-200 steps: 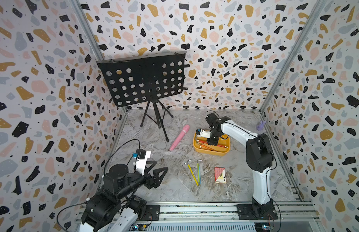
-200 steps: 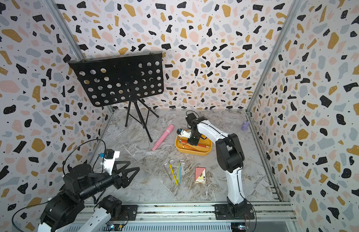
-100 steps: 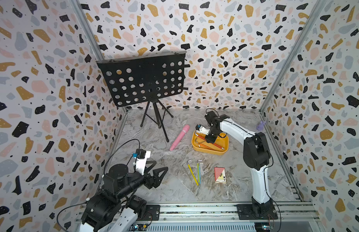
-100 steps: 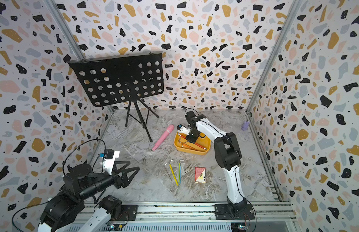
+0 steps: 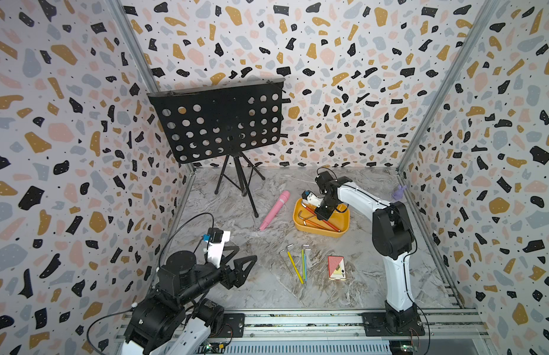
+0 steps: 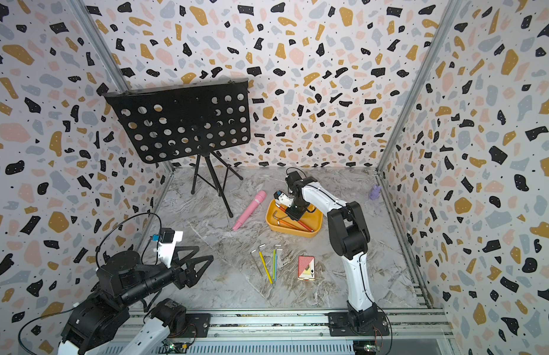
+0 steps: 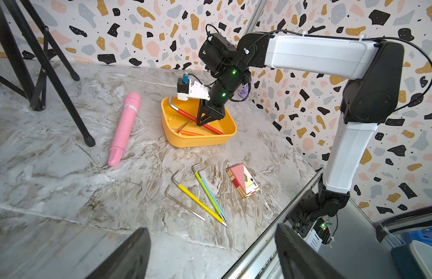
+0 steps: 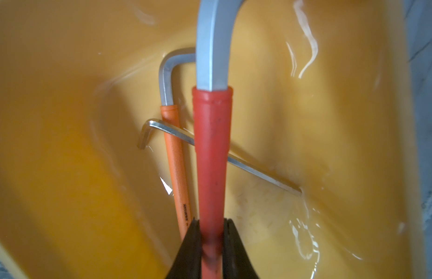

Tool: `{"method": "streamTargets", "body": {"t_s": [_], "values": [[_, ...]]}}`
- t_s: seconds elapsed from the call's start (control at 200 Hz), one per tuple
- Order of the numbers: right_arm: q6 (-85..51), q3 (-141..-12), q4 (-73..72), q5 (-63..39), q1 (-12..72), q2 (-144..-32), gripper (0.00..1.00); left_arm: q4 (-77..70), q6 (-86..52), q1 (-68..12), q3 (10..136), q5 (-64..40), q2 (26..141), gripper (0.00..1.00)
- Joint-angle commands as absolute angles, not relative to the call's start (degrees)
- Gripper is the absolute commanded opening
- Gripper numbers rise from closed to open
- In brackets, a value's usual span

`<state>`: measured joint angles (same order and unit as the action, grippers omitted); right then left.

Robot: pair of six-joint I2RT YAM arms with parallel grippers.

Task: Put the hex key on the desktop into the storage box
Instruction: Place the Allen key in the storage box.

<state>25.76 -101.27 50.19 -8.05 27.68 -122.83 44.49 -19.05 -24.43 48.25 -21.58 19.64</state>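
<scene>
My right gripper [image 5: 323, 214] [image 8: 212, 232] is shut on a red-handled hex key [image 8: 211, 145] [image 7: 186, 114], low inside the yellow storage box [image 5: 319, 232] [image 6: 291, 232] [image 7: 198, 142]. An orange-handled hex key [image 8: 172, 154] and a thin silver one [image 8: 253, 172] lie on the box floor beneath it. Several more hex keys, plain silver [image 7: 183, 203], yellow [image 7: 200, 205] [image 5: 294, 266], green [image 7: 206, 192] and blue, lie on the marble desktop [image 5: 267, 292] in front of the box. My left gripper [image 5: 247, 256] [image 7: 211, 229] hovers open and empty at the front left.
A pink cylinder [image 5: 274, 209] lies left of the box. A black music stand [image 5: 219, 123] stands at the back left on tripod legs [image 5: 239, 184]. A red playing-card box [image 5: 336, 268] lies right of the loose keys. A small purple figure [image 5: 398, 192] sits by the right wall.
My right gripper has shifted slightly to the left inside the box, still holding the red-handled key. The left arm has not moved.
</scene>
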Motion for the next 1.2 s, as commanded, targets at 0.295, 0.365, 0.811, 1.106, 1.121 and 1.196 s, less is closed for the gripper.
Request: {"method": "streamTargets", "body": {"t_s": [0.295,0.365,0.811,1.106,1.121,1.196], "values": [[29.28,-98.75,49.16,-7.47,29.45,-117.55,0.00,42.21,-18.90,-23.87,47.64,-21.55,20.13,0.85],[28.39,-99.89,49.93,-6.54,29.52,-119.20,0.00,42.18,-18.94,-23.82,47.69,-21.46,20.16,0.85],[26.19,-100.10,47.99,-4.34,29.50,-117.80,0.28,42.19,-18.92,-23.81,47.68,-21.57,20.22,0.85],[17.32,-105.47,51.17,0.50,29.69,-111.89,0.32,42.16,-18.96,-23.77,47.64,-21.49,20.04,0.85],[16.14,-106.01,51.77,0.38,29.70,-111.59,0.33,42.18,-18.96,-23.73,47.64,-21.45,20.00,0.85],[9.03,-105.97,53.14,1.08,30.99,-109.26,0.36,42.14,-18.99,-23.69,47.71,-21.51,19.97,0.85]]}}
